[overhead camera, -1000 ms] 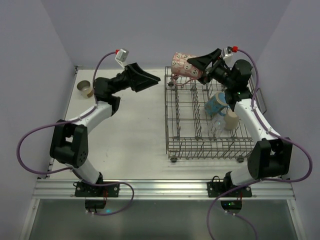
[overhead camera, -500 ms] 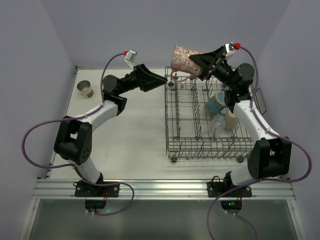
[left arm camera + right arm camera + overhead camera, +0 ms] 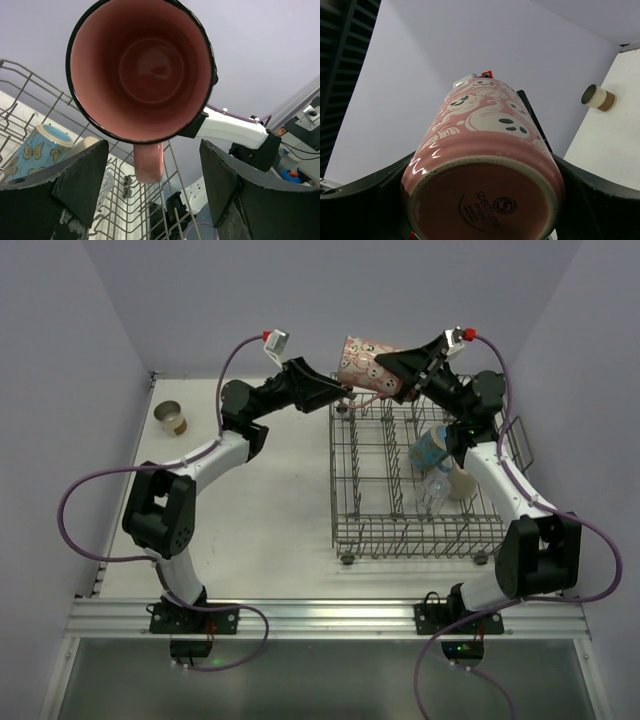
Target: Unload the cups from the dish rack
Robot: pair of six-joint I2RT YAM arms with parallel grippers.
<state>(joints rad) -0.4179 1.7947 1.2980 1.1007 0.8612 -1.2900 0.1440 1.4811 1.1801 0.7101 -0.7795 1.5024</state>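
The rack [image 3: 400,538] sits on the right of the surface [image 3: 270,510]. Above its far left corner the right claw [image 3: 398,375] grips the pink mug [image 3: 364,362] in the air, long axis near level, base toward that wrist and mouth toward the left arm. The left claw [image 3: 335,392], a second ago well off to the left, now stands spread wide at the mug's mouth. Only the left wrist view shows the mug's pink inside and its handle [image 3: 148,162] hanging down between the parted fingers [image 3: 82,172], and only the right wrist view shows the stamped base.
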